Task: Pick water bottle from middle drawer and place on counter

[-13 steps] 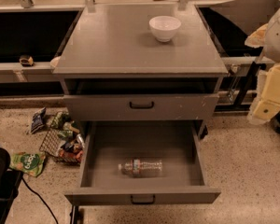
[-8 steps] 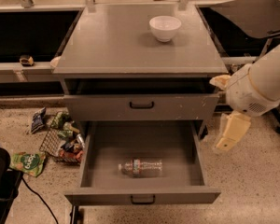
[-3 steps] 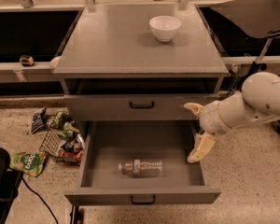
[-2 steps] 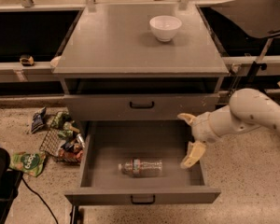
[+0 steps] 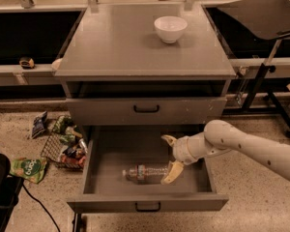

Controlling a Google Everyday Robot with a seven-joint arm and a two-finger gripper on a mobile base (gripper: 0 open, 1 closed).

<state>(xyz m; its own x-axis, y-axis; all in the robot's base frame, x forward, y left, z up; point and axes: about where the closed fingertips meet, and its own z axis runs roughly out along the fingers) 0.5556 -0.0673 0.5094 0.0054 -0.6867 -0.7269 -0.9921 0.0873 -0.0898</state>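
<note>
The water bottle (image 5: 146, 173) lies on its side on the floor of the open middle drawer (image 5: 116, 148), cap to the left. My gripper (image 5: 170, 157) reaches in from the right on a white arm and hangs inside the drawer at the bottle's right end. It is open, with one yellowish finger (image 5: 168, 139) up and back and the other (image 5: 173, 172) low, right beside the bottle's base. The counter (image 5: 121, 45) above holds only a white bowl (image 5: 170, 28).
A shut grey drawer front (image 5: 146, 111) sits just above the open drawer. A wire basket of snack packets (image 5: 64, 146) and a green packet (image 5: 29, 168) lie on the floor at left. A black stand (image 5: 263, 76) is at right.
My arm has swung from the far right down and leftwards into the open drawer, bringing the gripper to the bottle's right end. The bottle and bowl have not moved.
</note>
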